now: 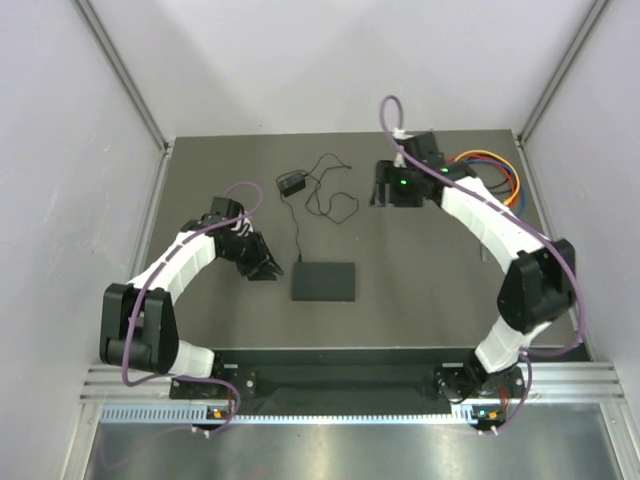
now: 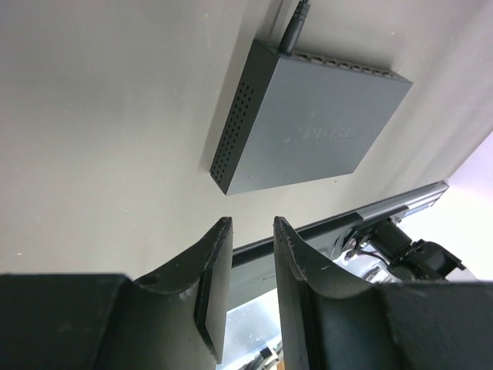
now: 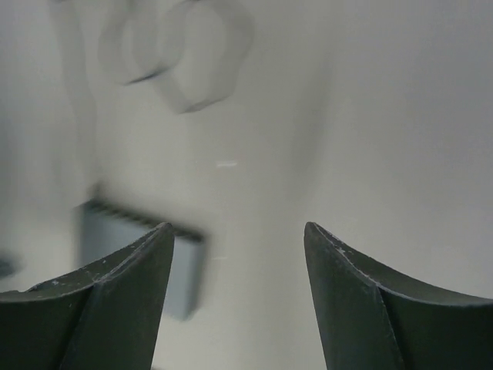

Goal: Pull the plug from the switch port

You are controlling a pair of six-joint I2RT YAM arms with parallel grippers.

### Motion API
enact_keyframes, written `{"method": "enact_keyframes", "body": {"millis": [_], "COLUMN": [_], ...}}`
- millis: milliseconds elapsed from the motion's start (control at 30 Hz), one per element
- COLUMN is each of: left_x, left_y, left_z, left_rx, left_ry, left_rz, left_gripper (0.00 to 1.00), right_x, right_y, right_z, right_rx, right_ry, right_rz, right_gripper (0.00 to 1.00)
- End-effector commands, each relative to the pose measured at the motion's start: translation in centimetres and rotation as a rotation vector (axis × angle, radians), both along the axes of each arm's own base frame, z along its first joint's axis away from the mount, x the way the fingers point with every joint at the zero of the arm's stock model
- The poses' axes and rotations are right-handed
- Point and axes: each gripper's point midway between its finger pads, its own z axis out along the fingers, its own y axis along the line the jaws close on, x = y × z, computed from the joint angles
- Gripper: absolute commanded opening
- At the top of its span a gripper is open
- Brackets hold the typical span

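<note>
The switch (image 1: 323, 281) is a flat black box lying near the table's middle front. A black plug (image 1: 298, 260) sits in a port at its far left corner, and its thin cable (image 1: 296, 225) runs away to the back. In the left wrist view the switch (image 2: 308, 127) lies ahead with the plug (image 2: 294, 27) at its far edge. My left gripper (image 1: 262, 266) (image 2: 253, 222) is just left of the switch, empty, jaws a narrow gap apart. My right gripper (image 1: 380, 195) (image 3: 239, 225) is open wide and empty at the back, and its view shows the switch (image 3: 139, 254) blurred.
A small black power adapter (image 1: 291, 183) with loops of thin cable (image 1: 335, 200) lies at the back centre. Orange and blue cables (image 1: 497, 170) lie at the back right. White walls enclose the table. A metal rail (image 1: 350, 380) runs along the near edge.
</note>
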Motion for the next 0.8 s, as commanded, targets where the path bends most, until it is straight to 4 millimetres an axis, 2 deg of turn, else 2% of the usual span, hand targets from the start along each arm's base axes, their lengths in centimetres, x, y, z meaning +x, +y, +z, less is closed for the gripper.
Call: {"method": "enact_keyframes", "body": {"millis": [0,67,100,167,200,267,300,500,767], "left_x": [-0.4,-0.8,-1.2,-1.6,-1.6,-1.5,-1.5,-0.7,-0.3], "left_y": [-0.4,-0.7,-0.8,-1.1,-1.2,-1.7,-1.8,-3.9,-6.5], "left_z": [-0.5,-1.0,-1.3,-1.7,-1.7,-1.3,-1.2,-0.4,-2.1], "left_rx": [-0.041,-0.059,-0.063,-0.081,-0.091,-0.119,-0.126,-0.203,-0.222], "left_ry": [0.018,0.044,0.063,0.090,0.090,0.077,0.073,0.049,0.112], "left_rz": [-0.008,-0.014,-0.012,-0.017,-0.018,-0.028,-0.028,-0.034,-0.012], "left_gripper": [0.34,0.34,0.34,0.34,0.34,0.34,0.35,0.36,0.31], "right_x": [0.3,-0.5,-0.7,-1.3,-1.7,-2.0,-2.2,-3.5,-4.6], "right_y": [7.9,11.0,12.8,15.2,16.5,17.9,18.9,22.4,24.5], "right_z": [-0.2,-0.4,-1.5,-1.8,-3.1,-3.6,-4.7,-7.0,-9.4], "right_rx": [0.191,0.289,0.310,0.382,0.396,0.446,0.450,0.512,0.510], "right_ry": [0.032,0.096,0.131,0.177,0.217,0.257,0.285,0.396,0.444], "right_rz": [0.207,0.271,0.299,0.338,0.353,0.372,0.383,0.461,0.483], "right_gripper": [0.67,0.63,0.62,0.57,0.57,0.55,0.55,0.47,0.38]}}
